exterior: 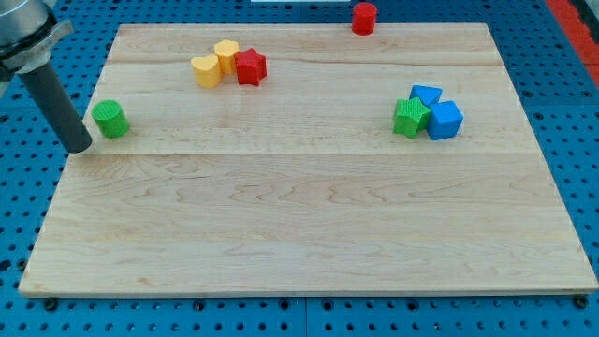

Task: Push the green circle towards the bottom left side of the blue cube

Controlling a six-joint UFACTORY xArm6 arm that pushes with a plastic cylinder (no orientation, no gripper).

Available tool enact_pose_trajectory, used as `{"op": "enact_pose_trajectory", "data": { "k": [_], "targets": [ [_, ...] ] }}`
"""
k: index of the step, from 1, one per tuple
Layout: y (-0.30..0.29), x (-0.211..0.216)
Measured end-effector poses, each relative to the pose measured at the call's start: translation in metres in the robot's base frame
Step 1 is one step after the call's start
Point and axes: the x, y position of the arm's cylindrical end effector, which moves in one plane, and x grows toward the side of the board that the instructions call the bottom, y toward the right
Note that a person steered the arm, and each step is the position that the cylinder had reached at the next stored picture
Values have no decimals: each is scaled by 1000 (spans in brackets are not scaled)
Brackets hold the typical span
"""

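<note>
- Pale wooden board [309, 234], bare across the whole near half (nothing to snag there).
- Dark rod ending in my tip [79, 148], at the board's left edge, just left of and slightly below the green circle [110, 119]; apart from it by a narrow gap, or so it seems.
- No fingers to open or close: just a plain rod, holding nothing.
- Far across on the view's right, blue cube [445, 121], touching a green star-like block [410, 117] on its left and a second blue block [426, 95] behind.
- Toward the top: yellow heart [206, 70], yellow hexagon [226, 55] and red star [250, 66] clustered; red cylinder [363, 18] at the far edge.
- Likely risks: long push, round block, so an off-centre contact could roll it sideways off the tip; a line drifting upward could strike the yellow-red cluster; arriving too fast could knock the green star-like block and shift the cube itself.
</note>
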Motion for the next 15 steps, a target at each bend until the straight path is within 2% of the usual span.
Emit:
{"op": "enact_pose_trajectory", "data": {
  "k": [1,2,3,5,7,9,10,11,12,13,14,15],
  "targets": [
    [-6,-51],
    [64,-55],
    [192,-43],
    [79,-26],
    [34,21],
    [237,30],
    [160,30],
    [124,20],
    [68,54],
    [145,78],
    [232,59],
    [293,19]
  ]
}}
